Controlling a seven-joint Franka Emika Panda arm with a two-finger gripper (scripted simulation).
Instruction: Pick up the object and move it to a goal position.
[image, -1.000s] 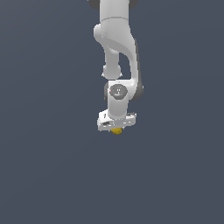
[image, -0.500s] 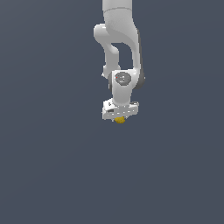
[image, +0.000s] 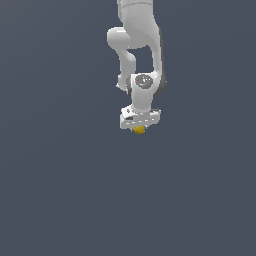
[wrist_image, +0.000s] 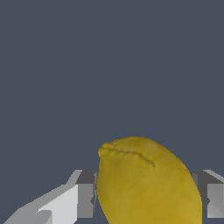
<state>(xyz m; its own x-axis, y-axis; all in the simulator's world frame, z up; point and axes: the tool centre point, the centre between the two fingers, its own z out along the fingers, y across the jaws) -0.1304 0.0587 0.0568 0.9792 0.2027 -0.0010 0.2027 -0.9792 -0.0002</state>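
The object is a small yellow lemon held just below the white gripper (image: 140, 129) in the exterior view. The gripper hangs from the white arm and is shut on the lemon, with only the lemon's lower part showing under the hand. In the wrist view the lemon (wrist_image: 146, 181) fills the space between the two grey fingers (wrist_image: 85, 199), which press on it from either side. The lemon is lifted, with nothing visible under it.
A plain dark grey-blue background fills both views. No goal marker, other objects or edges show.
The arm has risen and moved toward the exterior view's right, carrying the lemon with it. The gripper has stayed shut on the lemon.
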